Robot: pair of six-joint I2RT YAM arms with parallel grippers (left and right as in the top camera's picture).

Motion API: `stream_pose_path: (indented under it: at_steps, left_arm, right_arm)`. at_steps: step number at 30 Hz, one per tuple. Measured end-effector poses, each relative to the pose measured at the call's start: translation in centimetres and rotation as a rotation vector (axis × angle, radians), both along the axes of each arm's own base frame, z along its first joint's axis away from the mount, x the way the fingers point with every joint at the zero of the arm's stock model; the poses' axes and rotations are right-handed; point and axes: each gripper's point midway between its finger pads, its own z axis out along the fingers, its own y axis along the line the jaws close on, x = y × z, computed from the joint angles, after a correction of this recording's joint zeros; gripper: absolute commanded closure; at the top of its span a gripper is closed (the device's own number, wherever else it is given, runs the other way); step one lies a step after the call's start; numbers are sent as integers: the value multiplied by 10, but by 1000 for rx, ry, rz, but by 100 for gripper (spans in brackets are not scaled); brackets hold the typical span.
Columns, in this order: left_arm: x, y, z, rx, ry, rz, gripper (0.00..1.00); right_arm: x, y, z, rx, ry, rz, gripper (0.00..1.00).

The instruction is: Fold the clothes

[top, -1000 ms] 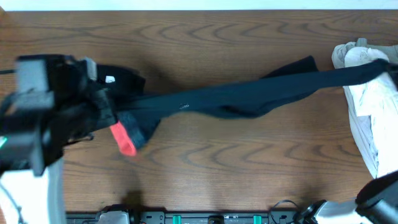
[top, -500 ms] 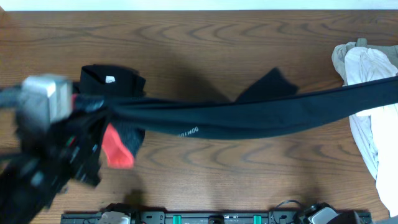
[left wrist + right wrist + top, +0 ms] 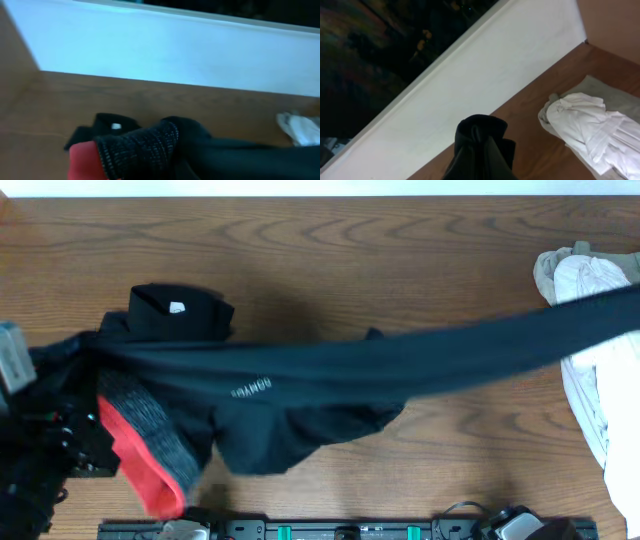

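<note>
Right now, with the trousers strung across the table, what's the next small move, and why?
Probably lower both ends together so the trousers lie flat on the bare table, clear of the black shirt. They hang stretched from the waistband at left to above the white garments at right, with one leg sagging loose.

The trousers (image 3: 400, 365) are now held higher; they still span the view as one raised band from the left side to the right edge. The waistband (image 3: 145, 442) sits lower and appears larger, with its orange-red lining exposed. The white logo (image 3: 251, 390) shifts leftward. A slack fold (image 3: 300, 435) now hangs below the band. The left arm (image 3: 40, 465) moves further left.
</note>
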Motion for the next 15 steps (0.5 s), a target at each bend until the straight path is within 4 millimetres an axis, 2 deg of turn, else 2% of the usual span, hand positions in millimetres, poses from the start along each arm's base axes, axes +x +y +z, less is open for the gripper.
stream_pose_path:
  at_steps: [3, 6, 9, 12, 13, 15]
  left_arm:
    - [2, 6, 6, 5, -25, 34, 94]
    - [6, 3, 13, -4, -55, 24, 94]
    - [17, -9, 18, -17, -64, -33, 94]
    - [36, -25, 16, -27, -40, -105, 94]
    - [44, -33, 15, -32, -30, -138, 94]
    - [60, -48, 12, -42, -9, -205, 94]
  right_arm:
    - [13, -19, -28, 106, 68, 4, 98]
    - [31, -44, -79, 272, 193, 16, 99]
    - [43, -61, -130, 408, 313, 40, 99]
    - [47, -71, -165, 471, 399, 54, 97]
    - [47, -75, -173, 476, 423, 52, 92]
    - [47, -81, -187, 470, 464, 54, 73]
